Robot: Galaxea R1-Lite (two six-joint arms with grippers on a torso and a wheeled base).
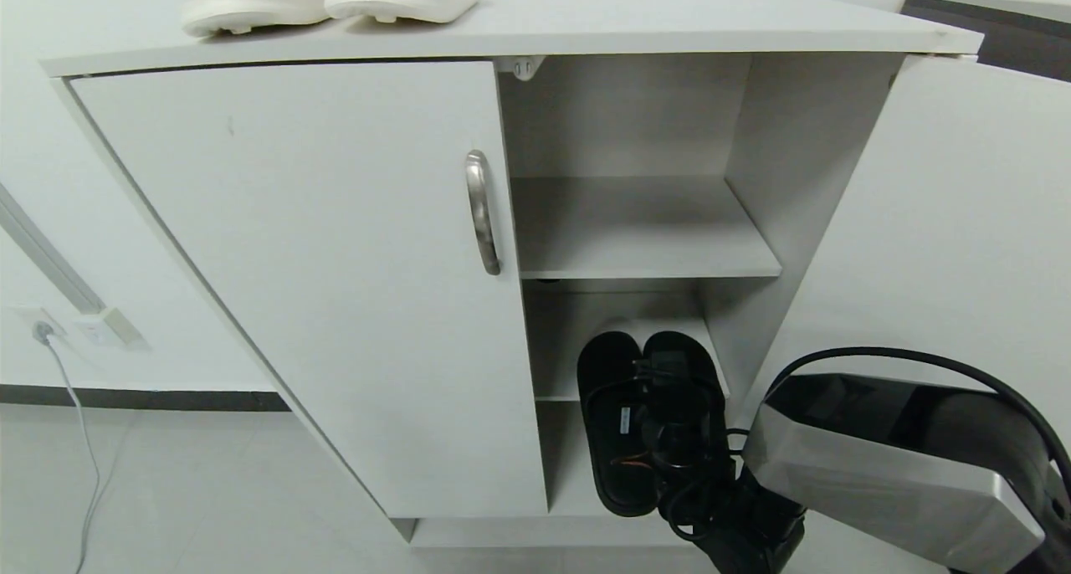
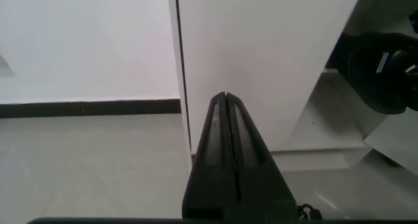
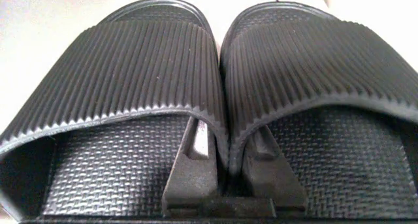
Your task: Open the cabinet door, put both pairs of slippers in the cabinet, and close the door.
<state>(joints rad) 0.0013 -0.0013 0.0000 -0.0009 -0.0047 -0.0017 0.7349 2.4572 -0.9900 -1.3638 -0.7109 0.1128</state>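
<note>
Right door (image 1: 945, 222) of the cabinet (image 1: 669, 22) stands swung open; left door (image 1: 318, 264) is closed, its metal handle (image 1: 482, 212) upright along the inner edge.

Black slippers (image 1: 640, 415): the pair lies side by side, straps up, at the open right half, level with the middle shelf (image 1: 556, 365). Long axis runs front to back. Toes point into the cabinet and lie over the shelf; heels stick out past its front edge toward me. I cannot tell whether the soles rest on the shelf or hang just above it.

Right gripper (image 3: 227, 152): narrow, clamped on the pair. From the wrist camera I see one finger (image 3: 196, 165) on each footbed under the ribbed straps, and the two adjoining inner walls are pinched between them. The gripper enters from the heel end, in line with the slippers' long axis.

White slippers (image 1: 330, 1): on the cabinet top, above the closed door, the two touching each other. Their sole edges face me; the rest is cut off by the upper edge of the head view.

Left gripper (image 2: 225, 103): fingers pressed together, holding nothing, low beside the closed door's outer face and above the floor (image 2: 85, 165).

Upper shelf (image 1: 644, 231) is bare. A wall socket (image 1: 38, 327) with a cable sits left of the cabinet.
</note>
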